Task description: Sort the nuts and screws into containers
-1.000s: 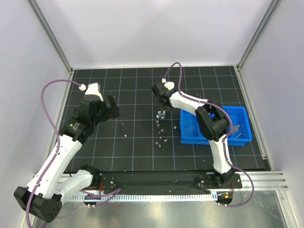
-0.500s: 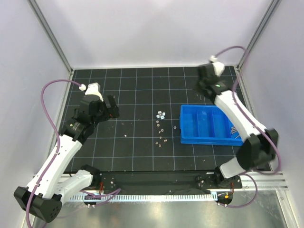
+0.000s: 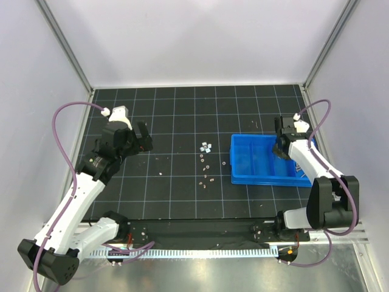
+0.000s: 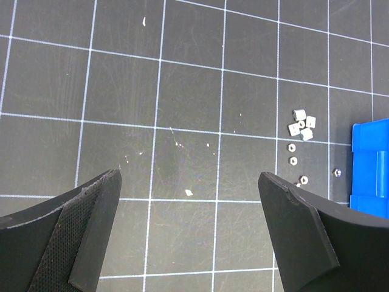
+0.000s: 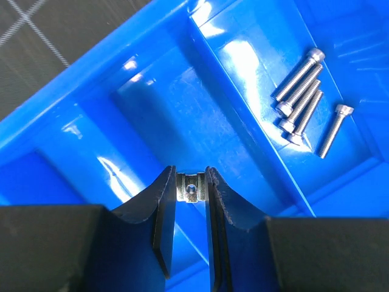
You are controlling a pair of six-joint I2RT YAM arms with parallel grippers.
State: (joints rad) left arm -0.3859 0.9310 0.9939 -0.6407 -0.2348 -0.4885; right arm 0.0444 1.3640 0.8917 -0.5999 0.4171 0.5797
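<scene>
My right gripper (image 5: 191,184) is shut on a squarish silver nut (image 5: 191,189), held just above the blue containers tray (image 5: 152,103). It hangs over the compartment beside the one holding several screws (image 5: 301,100). From above, the right gripper (image 3: 281,150) sits over the tray (image 3: 249,163) near its far right part. Loose nuts (image 3: 206,146) lie in a cluster left of the tray, with smaller ones (image 3: 207,177) trailing toward the near edge. My left gripper (image 4: 189,176) hangs open above bare mat, well left of the nuts (image 4: 302,126).
White specks of debris (image 4: 189,192) dot the black gridded mat (image 3: 182,115). The tray's corner (image 4: 371,158) shows at the right edge of the left wrist view. White walls enclose the mat on three sides.
The right arm left the nut cluster at mid mat, rose a little, then swung over the tray with a nut. The left arm stayed put.
</scene>
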